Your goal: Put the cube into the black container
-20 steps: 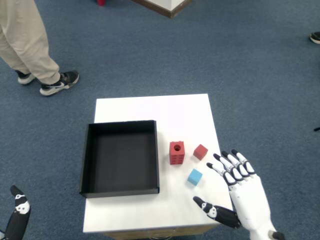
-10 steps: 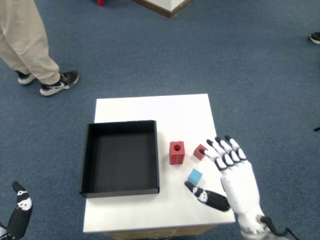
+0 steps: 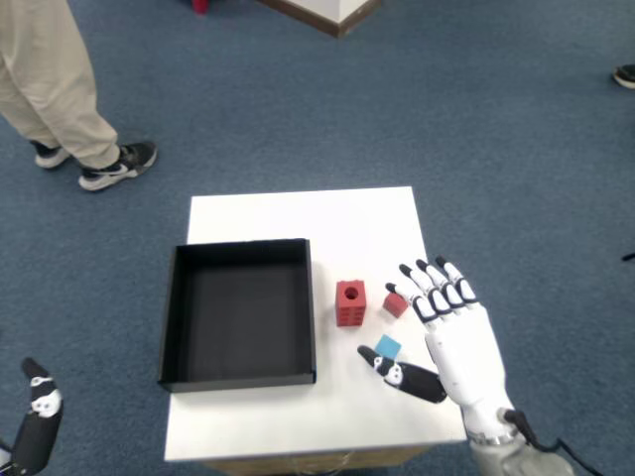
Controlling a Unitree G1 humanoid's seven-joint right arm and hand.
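Note:
A small light-blue cube (image 3: 388,346) lies on the white table (image 3: 298,213), right of the black container (image 3: 239,312). My right hand (image 3: 446,337) hovers just right of the cube, open, fingers spread, with the thumb (image 3: 397,374) reaching below the cube and partly covering it. The fingertips (image 3: 422,278) overlap a small red cube (image 3: 394,302). A taller red block with a round hole on top (image 3: 349,302) stands between the container and the hand. The container is empty.
My left hand (image 3: 32,421) shows at the bottom left, off the table. A person's legs and shoes (image 3: 94,149) stand on the blue carpet at the upper left. The table's right edge runs under my right hand.
My right hand has moved up and left over the table, from the front right corner toward the blue cube. Its thumb now hovers above the cube's lower side. The cubes have not moved.

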